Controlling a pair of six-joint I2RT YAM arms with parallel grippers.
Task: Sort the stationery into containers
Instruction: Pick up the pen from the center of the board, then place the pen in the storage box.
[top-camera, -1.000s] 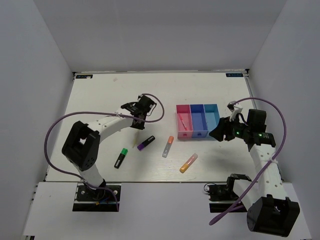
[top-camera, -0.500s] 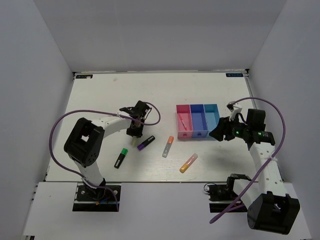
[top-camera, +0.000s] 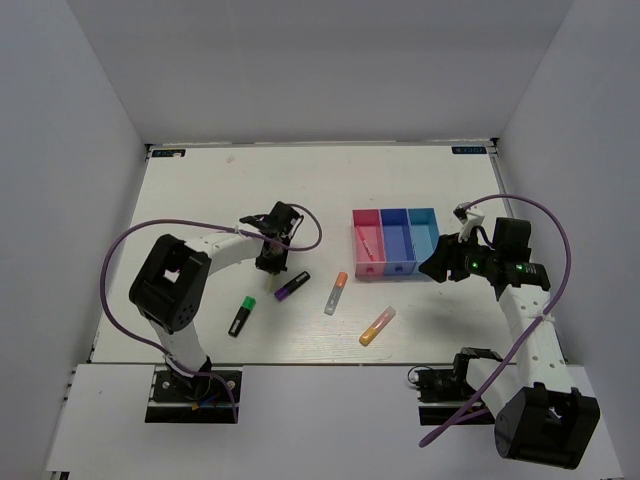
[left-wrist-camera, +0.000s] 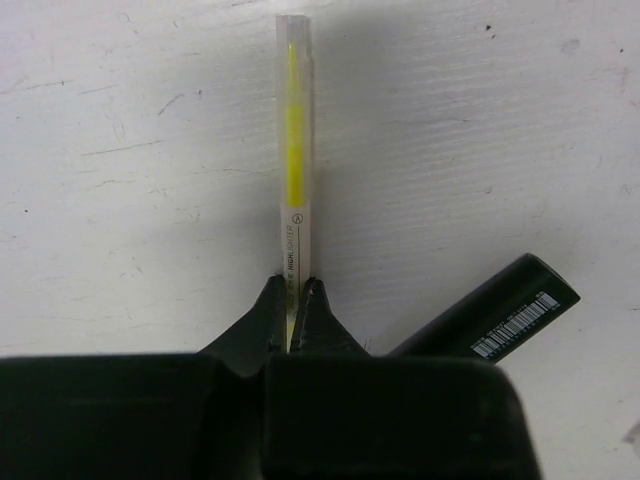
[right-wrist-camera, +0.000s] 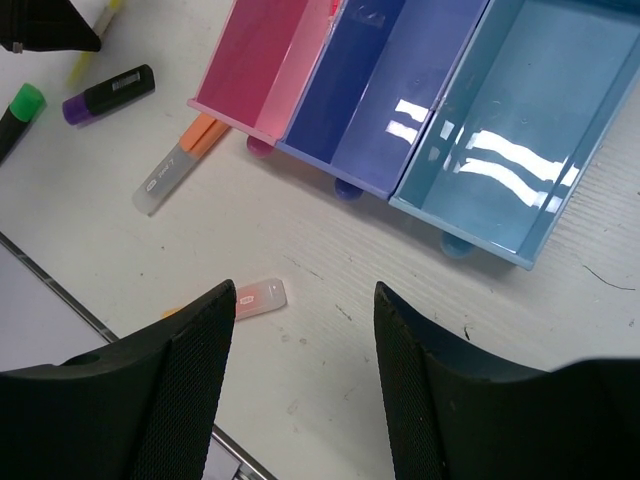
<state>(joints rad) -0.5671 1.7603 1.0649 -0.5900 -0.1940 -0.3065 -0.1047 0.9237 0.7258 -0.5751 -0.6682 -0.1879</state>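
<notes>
The left jaws are pinched shut on the middle of a yellow stick (left-wrist-camera: 294, 150), which lies flat on the desk (left-wrist-camera: 120, 150) and points straight out ahead of them. A purple marker (top-camera: 292, 286) lies close beside them and a green marker (top-camera: 241, 316) lies farther off. The right jaws stand wide apart and empty above the desk. Just ahead of them sit the pink bin (right-wrist-camera: 240, 60), blue bin (right-wrist-camera: 350, 90) and cyan bin (right-wrist-camera: 500, 130), left to right. A grey-orange marker (right-wrist-camera: 180, 165) lies ahead to their left, and a highlighter (right-wrist-camera: 255, 298) lies beside their left finger.
</notes>
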